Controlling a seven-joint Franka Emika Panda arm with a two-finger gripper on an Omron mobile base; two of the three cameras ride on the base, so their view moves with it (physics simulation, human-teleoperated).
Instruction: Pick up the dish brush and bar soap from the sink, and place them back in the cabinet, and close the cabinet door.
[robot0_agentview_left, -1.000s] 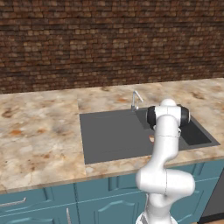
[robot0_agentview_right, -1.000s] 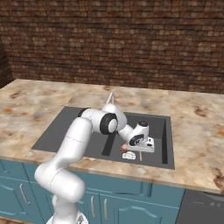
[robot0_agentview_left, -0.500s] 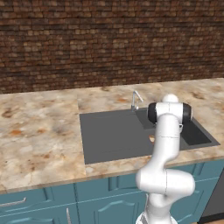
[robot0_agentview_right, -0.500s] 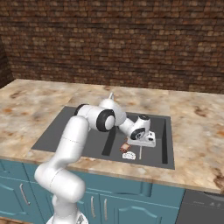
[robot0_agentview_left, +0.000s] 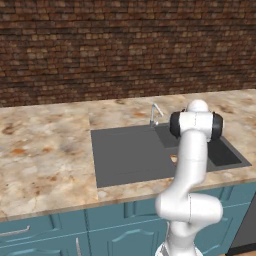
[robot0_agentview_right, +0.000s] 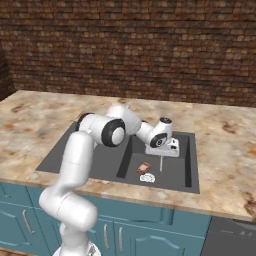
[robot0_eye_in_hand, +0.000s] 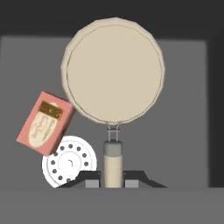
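Your claw (robot0_eye_in_hand: 113, 177) is clamped narrow on the tan handle of the dish brush (robot0_eye_in_hand: 113, 72), which hangs over the deep section of the sink (robot0_agentview_right: 192, 165) with its round cream head pointing toward the back of the sink. The brush looks light and stiff; the thin handle is round and may twist between the pads, so judge the hold as fair rather than firm, and carry it without sharp swings.

The bar soap (robot0_eye_in_hand: 44, 123) lies on the sink floor just beside the white drain disc (robot0_eye_in_hand: 69, 162), overlapping its edge in the hand view. It is a small, hard block, probably slippery; take it across its short sides. Its pale face carries an oval label with a dark band, but no writing is readable.
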